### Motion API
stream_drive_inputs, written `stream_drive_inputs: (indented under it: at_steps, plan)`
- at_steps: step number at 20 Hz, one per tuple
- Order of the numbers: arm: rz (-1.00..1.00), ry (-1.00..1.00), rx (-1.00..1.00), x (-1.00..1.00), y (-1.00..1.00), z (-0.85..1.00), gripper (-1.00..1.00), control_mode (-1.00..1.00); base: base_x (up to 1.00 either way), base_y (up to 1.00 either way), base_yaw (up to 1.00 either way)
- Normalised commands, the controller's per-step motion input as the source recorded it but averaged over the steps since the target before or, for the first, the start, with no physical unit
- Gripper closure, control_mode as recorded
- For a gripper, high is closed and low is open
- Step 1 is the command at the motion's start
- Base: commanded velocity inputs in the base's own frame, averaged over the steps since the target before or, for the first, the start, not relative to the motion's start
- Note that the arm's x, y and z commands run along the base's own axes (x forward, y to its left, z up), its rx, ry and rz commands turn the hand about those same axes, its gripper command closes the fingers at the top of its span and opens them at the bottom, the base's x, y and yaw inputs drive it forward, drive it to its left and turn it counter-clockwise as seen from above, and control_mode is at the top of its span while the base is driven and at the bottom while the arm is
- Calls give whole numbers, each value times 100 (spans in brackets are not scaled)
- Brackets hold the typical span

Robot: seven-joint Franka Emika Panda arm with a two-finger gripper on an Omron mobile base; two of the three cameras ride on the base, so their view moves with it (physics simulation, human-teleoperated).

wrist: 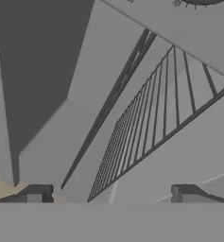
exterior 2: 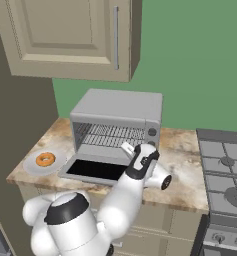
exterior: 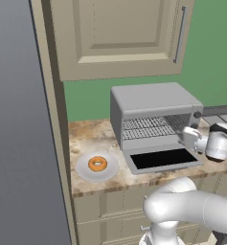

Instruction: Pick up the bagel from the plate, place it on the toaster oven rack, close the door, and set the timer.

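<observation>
Base views flank toaster oven [exterior: 153,115] — hand close.

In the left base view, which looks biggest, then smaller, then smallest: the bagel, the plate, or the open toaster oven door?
1. The door, folded down flat, looks biggest.
2. The plate comes next.
3. The bagel, sitting on the plate, looks smallest.

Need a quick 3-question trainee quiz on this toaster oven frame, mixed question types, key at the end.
1. True or false: the small orange-brown ring bagel lies on the round pale grey-white plate.
2. The grey-framed glass door of the silver toaster oven is: A) shut, B) folded down open, C) missing.
3. Fill in: the arm's two-finger gripper is ____ and holds nothing, in front of the silver wire rack.

Key: 1 true; 2 B; 3 open.
</observation>
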Motion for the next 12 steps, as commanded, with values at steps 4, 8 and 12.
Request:
stream_drive_inputs:
  at_steps: [4, 8, 12]
  plan:
    - [-4, 0, 0, 18, 9, -7, -100, -100, 0, 0, 0]
    - [-3, 0, 0, 17, 3, -9, -100, -100, 0, 0, 0]
    - [-2, 0, 0, 11, 0, -11, -100, -100, 0, 0, 0]
